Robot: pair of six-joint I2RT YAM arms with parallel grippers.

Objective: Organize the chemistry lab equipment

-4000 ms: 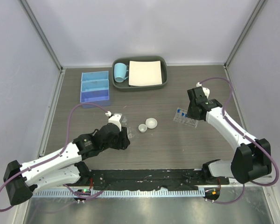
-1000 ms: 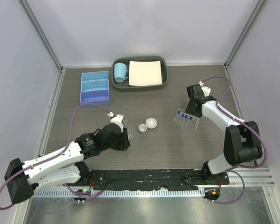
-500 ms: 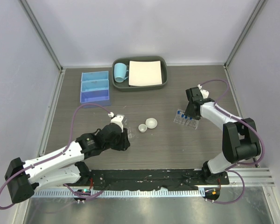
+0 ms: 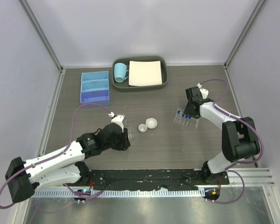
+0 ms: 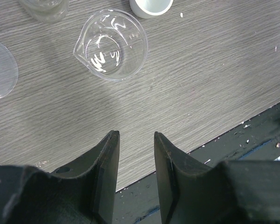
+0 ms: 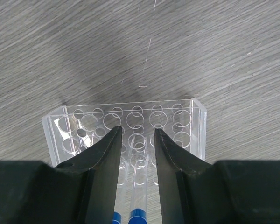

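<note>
- The left gripper (image 5: 135,135) is nearest the bases. Its jaws are narrowly parted and hold nothing.
- Just beyond it, a small clear spouted cup (image 5: 111,44) stands upright and empty on the table (image 5: 214,79), untouched. It probably still needs a home.
- Two white round dishes (image 4: 142,128) sit close together mid-table, also unsorted.
- To the right, the clear plastic rack (image 6: 130,121) is drilled with rows of holes. The thin blue-capped tubes (image 4: 184,114) stand slanted in it, so that step looks done.
- The right gripper (image 6: 135,130) hangs directly over the rack, jaws narrow. One tube lies in the gap, not visibly pinched.
- Farther back left, the blue three-compartment box (image 4: 94,81) looks empty, right beside the dark tray. Filling it seems to be most of what remains.
</note>
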